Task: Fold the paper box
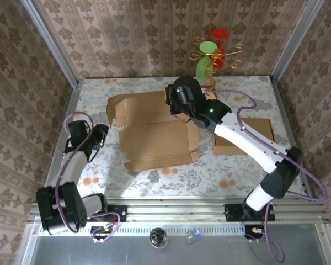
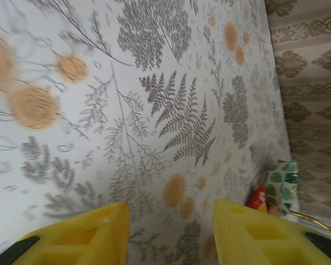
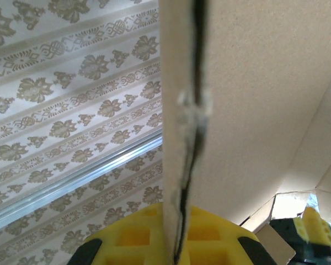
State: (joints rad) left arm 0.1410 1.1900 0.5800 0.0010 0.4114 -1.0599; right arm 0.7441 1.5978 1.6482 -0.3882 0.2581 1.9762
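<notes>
Two hands shared one job, and only one of them had hold of anything. The counter [image 1: 154,179], under its flowered cloth, carried the paper box [image 1: 154,138] opened out nearly flat at its middle, flaps spread to the far and left sides, so I judged the folding barely begun. A second cardboard sheet [image 1: 260,130] lay to the right, beneath my right forearm, apart from the box and out of the work. My right hand [image 1: 172,102] reached to the box's far edge and was clenched on a flap [image 3: 179,110] there. Seen from my right wrist, that flap's edge ran straight up between my yellow pads [image 3: 132,232], so the panel stood lifted, I think so it could be creased along its fold. My left hand [image 1: 99,134] hovered over bare cloth just left of the box, fingers parted and grasping nothing, placed, I would guess, to grip the left end of the far flap. If that end went unheld, the flap could twist rather than bend.
</notes>
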